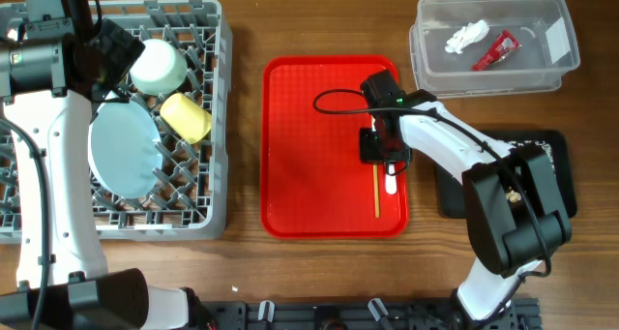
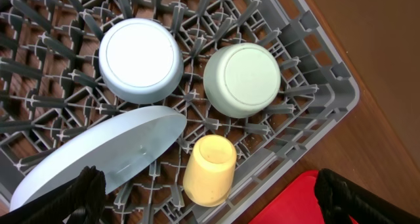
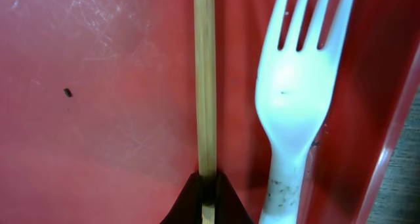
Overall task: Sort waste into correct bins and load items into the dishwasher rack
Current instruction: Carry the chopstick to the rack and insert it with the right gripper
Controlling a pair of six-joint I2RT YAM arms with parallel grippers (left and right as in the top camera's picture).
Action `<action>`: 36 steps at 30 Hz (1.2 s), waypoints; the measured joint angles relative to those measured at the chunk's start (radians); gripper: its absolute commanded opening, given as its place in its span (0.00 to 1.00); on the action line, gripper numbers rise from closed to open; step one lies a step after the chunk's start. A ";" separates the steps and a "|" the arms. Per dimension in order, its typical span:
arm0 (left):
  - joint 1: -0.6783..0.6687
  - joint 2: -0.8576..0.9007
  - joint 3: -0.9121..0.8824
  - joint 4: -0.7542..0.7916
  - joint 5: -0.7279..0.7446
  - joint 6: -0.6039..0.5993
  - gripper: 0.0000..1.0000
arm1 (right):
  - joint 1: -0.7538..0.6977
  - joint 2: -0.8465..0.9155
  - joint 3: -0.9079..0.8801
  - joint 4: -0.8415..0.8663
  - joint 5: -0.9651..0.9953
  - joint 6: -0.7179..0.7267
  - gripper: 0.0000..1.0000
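Your right gripper (image 3: 208, 196), at bottom centre of its wrist view, is clamped on the thin wooden chopstick (image 3: 205, 86); whether it grips one stick or two is unclear. The white plastic fork (image 3: 298, 99) lies just beside it on the flat red tray (image 3: 98, 119). Your left gripper (image 2: 220, 196) hangs with jaws wide apart over the grey pegged crate (image 2: 328, 86), where the yellow cup (image 2: 210, 171) lies.

We see a scuffed, glossy red plastic tray (image 3: 98, 66), smooth white plastic fork (image 3: 295, 99), matt bare-wood chopstick (image 3: 205, 86), matt grey plastic rack (image 2: 315, 66), and wood-grain table (image 1: 247, 20).
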 measured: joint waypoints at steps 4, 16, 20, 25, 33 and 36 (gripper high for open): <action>0.000 0.000 0.000 0.000 0.000 0.000 1.00 | 0.000 0.003 0.027 -0.079 -0.016 0.031 0.04; 0.000 0.000 0.000 0.000 0.000 0.000 1.00 | 0.041 0.009 0.450 0.050 -0.402 0.109 0.04; 0.000 0.000 0.000 0.000 0.000 0.000 1.00 | 0.169 0.009 0.453 0.259 -0.472 0.249 0.04; 0.000 0.000 0.000 0.000 0.000 0.000 1.00 | 0.435 0.009 0.454 0.356 -0.388 0.476 0.04; 0.000 0.000 0.000 0.000 0.000 0.000 1.00 | 0.559 0.021 0.454 0.380 -0.137 0.633 0.04; 0.000 0.000 0.000 0.000 0.000 0.000 1.00 | 0.549 0.071 0.454 0.385 -0.123 0.637 0.04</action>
